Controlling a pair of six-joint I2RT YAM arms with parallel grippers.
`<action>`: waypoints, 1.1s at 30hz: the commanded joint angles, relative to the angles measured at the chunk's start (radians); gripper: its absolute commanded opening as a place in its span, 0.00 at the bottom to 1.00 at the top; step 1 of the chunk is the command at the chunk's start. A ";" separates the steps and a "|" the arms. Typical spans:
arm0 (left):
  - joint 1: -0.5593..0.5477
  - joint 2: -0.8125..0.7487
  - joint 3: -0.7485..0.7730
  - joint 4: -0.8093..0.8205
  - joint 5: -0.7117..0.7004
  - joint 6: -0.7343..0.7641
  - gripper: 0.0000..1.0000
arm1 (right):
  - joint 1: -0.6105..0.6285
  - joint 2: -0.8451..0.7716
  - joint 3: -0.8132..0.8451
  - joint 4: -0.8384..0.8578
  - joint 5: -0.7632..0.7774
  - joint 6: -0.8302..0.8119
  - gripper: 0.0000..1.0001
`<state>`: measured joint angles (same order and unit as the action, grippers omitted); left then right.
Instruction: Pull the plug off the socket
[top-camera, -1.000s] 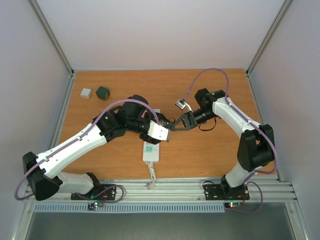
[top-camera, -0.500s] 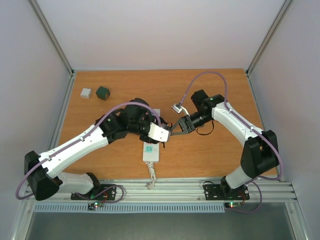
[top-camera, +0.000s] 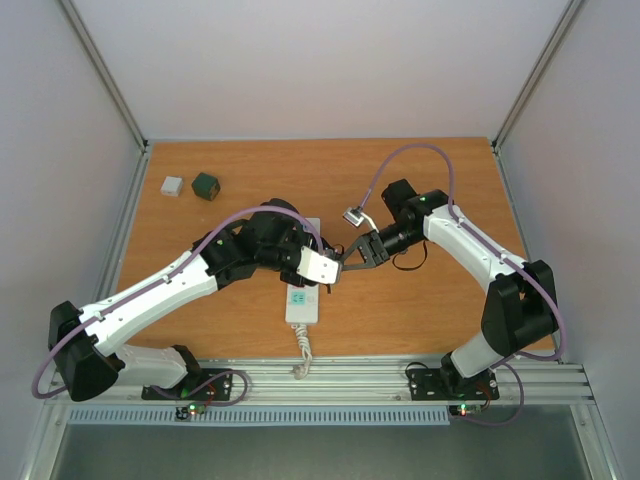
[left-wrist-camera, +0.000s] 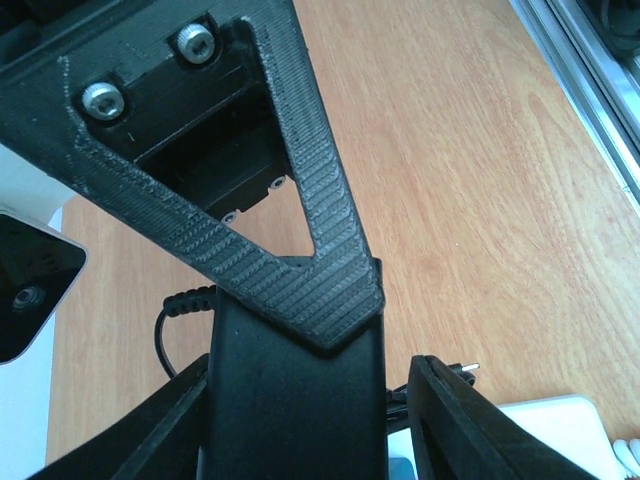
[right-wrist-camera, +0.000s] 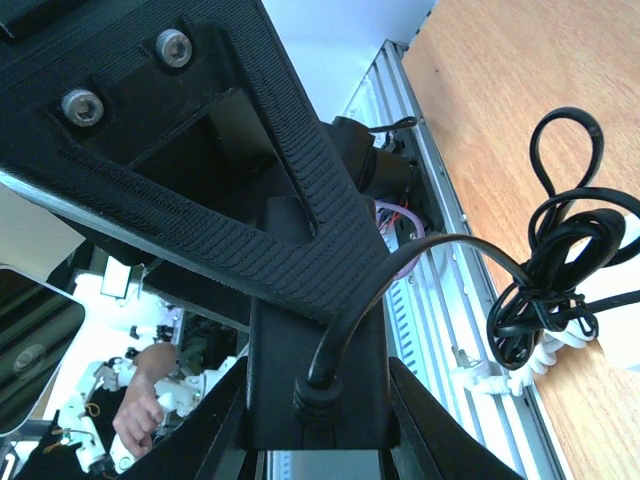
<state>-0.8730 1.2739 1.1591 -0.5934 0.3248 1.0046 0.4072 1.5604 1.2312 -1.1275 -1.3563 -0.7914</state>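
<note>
Two arms meeting over middle of desk (top-camera: 430, 310). Socket (top-camera: 302, 305) lying by middle of near edge, white cord (top-camera: 300, 355) pointing at that edge. Left hand (top-camera: 322, 268) hanging high over socket; its grip impossible to tell. Right hand (top-camera: 352, 254) clamping black plug (right-wrist-camera: 316, 398) in the air well above socket, bundled cable (top-camera: 405, 262) hanging below. Over last second right hand edging slightly toward socket, now hardly moving. No pull on socket going on; plug already free of it.

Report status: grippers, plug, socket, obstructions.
Right gripper shut on plug, black cord trailing. Left gripper up in the air around plug, grip unclear. Plug free of socket. Grey block and green block far left, out of the way.
</note>
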 joint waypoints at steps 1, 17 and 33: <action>-0.009 -0.017 0.005 0.046 0.018 -0.028 0.49 | 0.011 0.003 0.006 0.012 -0.024 0.011 0.06; 0.049 -0.018 0.025 0.038 0.052 -0.134 0.20 | 0.009 -0.046 0.051 0.107 0.050 0.116 0.65; 0.327 0.072 0.261 -0.027 0.037 -0.172 0.18 | 0.002 -0.196 0.005 0.427 0.375 0.300 0.91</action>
<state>-0.6193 1.3045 1.3315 -0.6262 0.3737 0.8349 0.4133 1.4063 1.2537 -0.7910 -1.0832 -0.5346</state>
